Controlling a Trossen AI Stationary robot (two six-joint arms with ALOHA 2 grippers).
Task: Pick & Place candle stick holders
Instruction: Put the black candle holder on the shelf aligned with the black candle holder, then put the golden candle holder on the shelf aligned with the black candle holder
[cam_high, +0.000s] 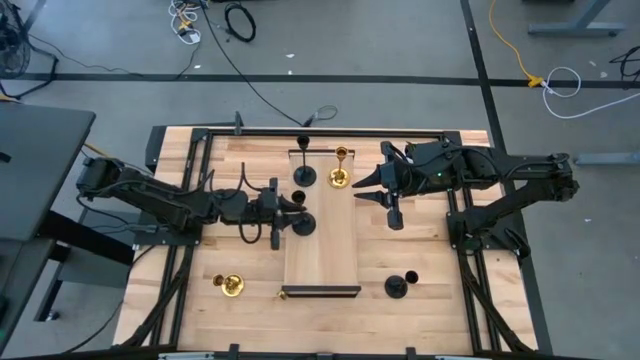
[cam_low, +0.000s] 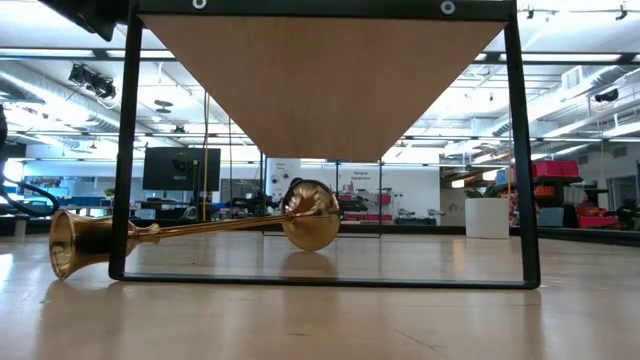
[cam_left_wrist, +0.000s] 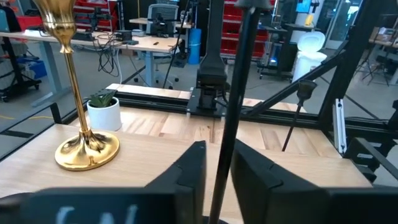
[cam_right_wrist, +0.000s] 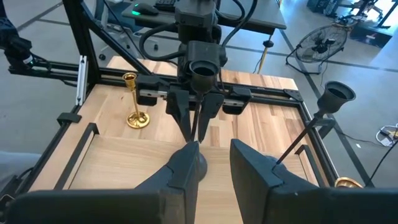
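A black candle stick holder (cam_high: 303, 223) stands upright on its base on the raised wooden board (cam_high: 322, 255). My left gripper (cam_left_wrist: 219, 171) reaches in level from the table's left, open, with the holder's stem (cam_left_wrist: 229, 118) between its fingers. My right gripper (cam_right_wrist: 214, 168) hovers open above the board's right side with nothing between its fingers. A second black holder (cam_high: 303, 176) and a gold one (cam_high: 340, 178) stand at the board's far end. A gold holder (cam_high: 231, 285) and a black one (cam_high: 401, 286) stand on the table. Another gold holder (cam_low: 200, 228) lies on its side under the board. My left gripper has the black holder's stem (cam_left_wrist: 224, 155) between its two fingers, which come level from the table's left. A strip of wood shows between one finger (cam_left_wrist: 189, 171) and the stem. Whether the other finger touches the stem I cannot tell. The holder stands upright on the board.
The board rests on a black frame (cam_low: 125, 150) raised over the table. A small white pot with a green plant (cam_left_wrist: 104, 112) stands beyond the far gold holder. Black rails (cam_high: 330, 131) run along the table's edges. Bare wood lies on the board's near half.
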